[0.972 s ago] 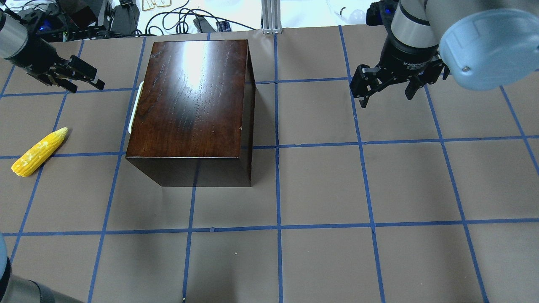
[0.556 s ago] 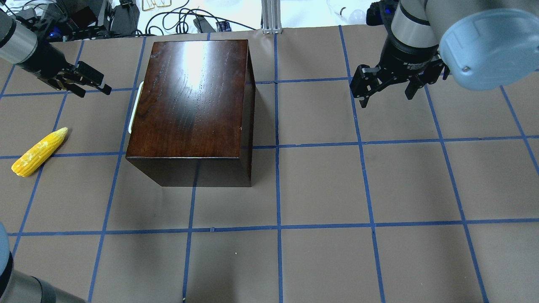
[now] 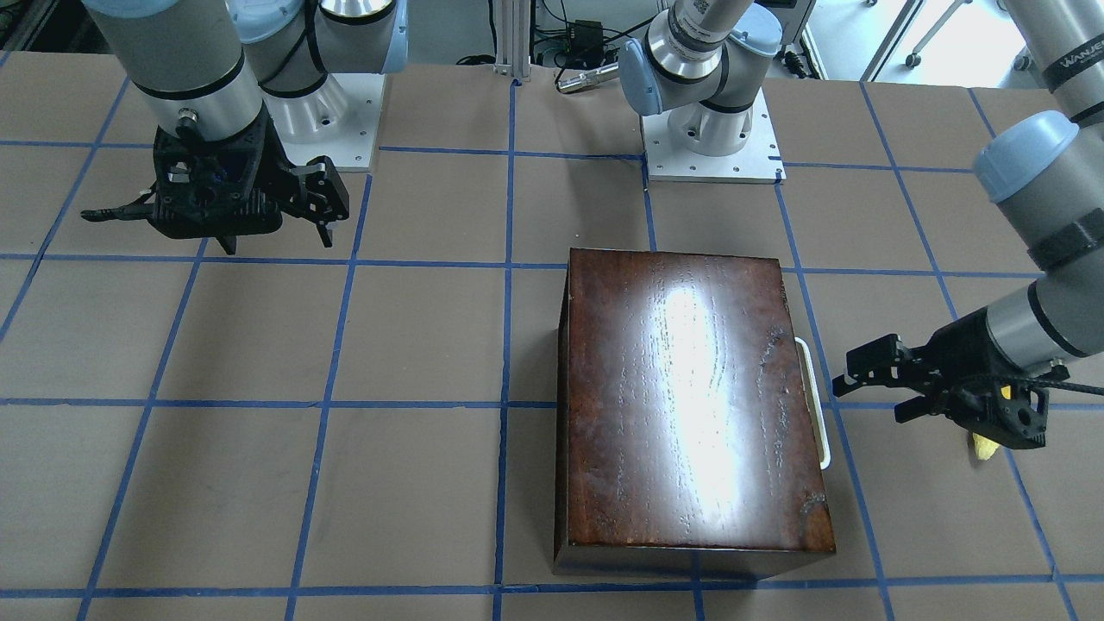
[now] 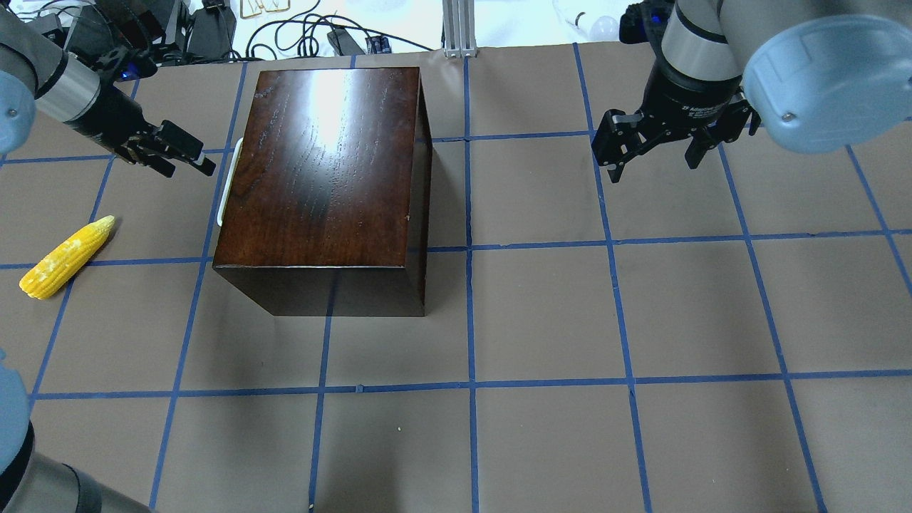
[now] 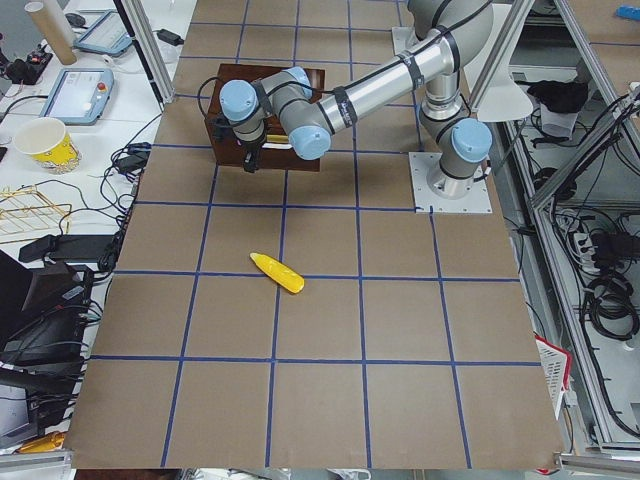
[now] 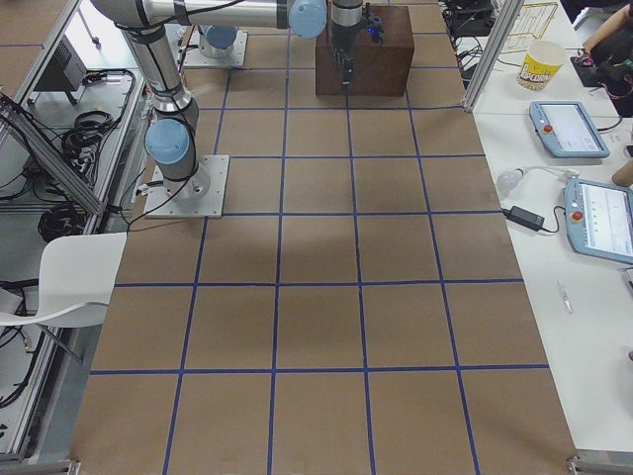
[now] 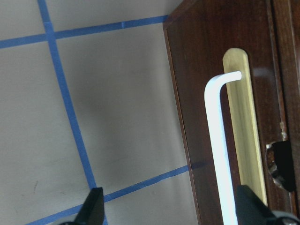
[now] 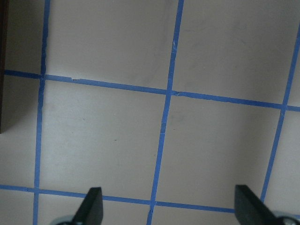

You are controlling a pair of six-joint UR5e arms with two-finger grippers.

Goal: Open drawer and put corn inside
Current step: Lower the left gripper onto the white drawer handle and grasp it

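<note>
Glossy wooden box (image 4: 324,171), smooth white drawer handle (image 7: 219,154), perhaps plastic, matt table (image 4: 541,313), bumpy corn (image 4: 65,258)

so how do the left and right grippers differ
The left gripper is tilted sideways, aimed at the white drawer handle; the right gripper points straight down. The left gripper is close beside the wooden box; the right gripper hangs over bare table, well away. Both have jaws open, holding nothing.

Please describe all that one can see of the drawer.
The drawer is shut inside the box. Only its glossy dark-brown wooden front shows, facing the robot's left, with a white curved handle over a yellowish oblong inlay. The open left hand is close to the handle, apart from it.
</note>
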